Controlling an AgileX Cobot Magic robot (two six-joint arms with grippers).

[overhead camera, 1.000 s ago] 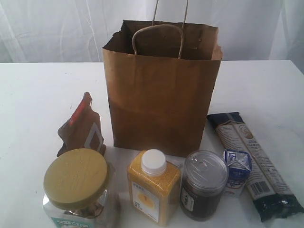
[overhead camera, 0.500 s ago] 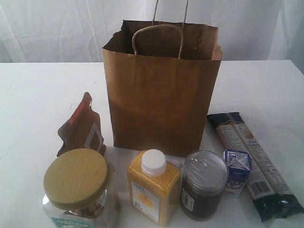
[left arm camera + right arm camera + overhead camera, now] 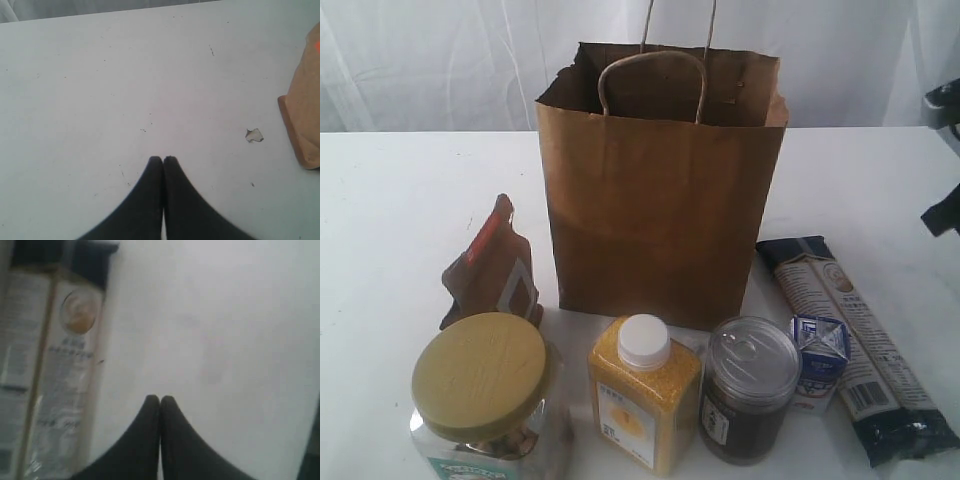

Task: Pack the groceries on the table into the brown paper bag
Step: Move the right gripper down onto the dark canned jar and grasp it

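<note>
Long dark-blue-and-cream packet (image 3: pixel 865 350), label print illegible

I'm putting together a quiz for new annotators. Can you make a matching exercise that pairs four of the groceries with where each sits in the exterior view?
Things:
1. clear jar
2. long packet
3. brown-red pouch
4. small carton

Places:
A. between the dark can and the long packet
B. front left of the group
C. lying flat, right of the paper bag
D. left of the paper bag, behind the clear jar

Pairs: 1-B; 2-C; 3-D; 4-A
</note>
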